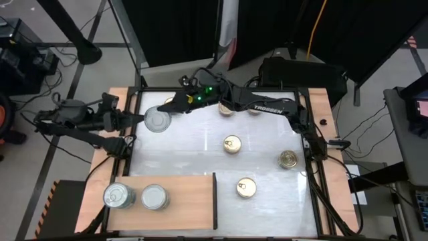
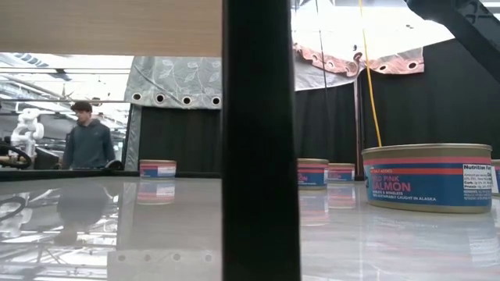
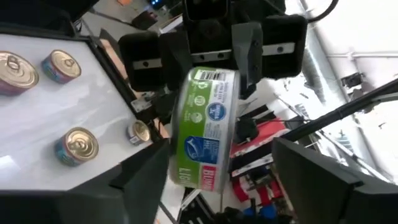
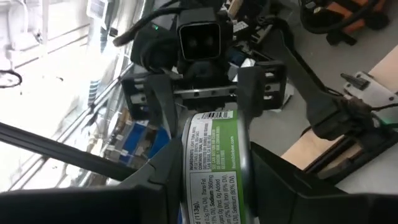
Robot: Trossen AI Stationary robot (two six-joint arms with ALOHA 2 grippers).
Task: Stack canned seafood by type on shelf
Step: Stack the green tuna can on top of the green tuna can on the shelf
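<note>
A silver-lidded tin with a green label (image 1: 158,120) hangs in the air above the table's far left corner, and my right gripper (image 1: 174,107) is shut on it. My left gripper (image 1: 143,119) faces it from the table's left, open. Its two fingers (image 3: 311,180) stand wide on either side of the tin (image 3: 205,124). The shelf (image 1: 187,207), a light wooden board with a dark edge, lies at the near left. Two silver-lidded tins (image 1: 119,196) (image 1: 154,197) sit on it on their bases. My right gripper pinches the green-label tin between its two fingers, one on each flat face, by the rims (image 4: 247,163). The fingers reach level from the table's right side toward the left. The tin is lifted clear of the table, its silver lid (image 1: 158,122) showing from above.
Gold-lidded tins stand on the white tabletop (image 1: 232,144) (image 1: 289,159) (image 1: 245,188). Two more (image 1: 227,107) (image 1: 254,106) sit half hidden under my right arm at the far edge. A person (image 2: 86,140) stands in the room beyond the table.
</note>
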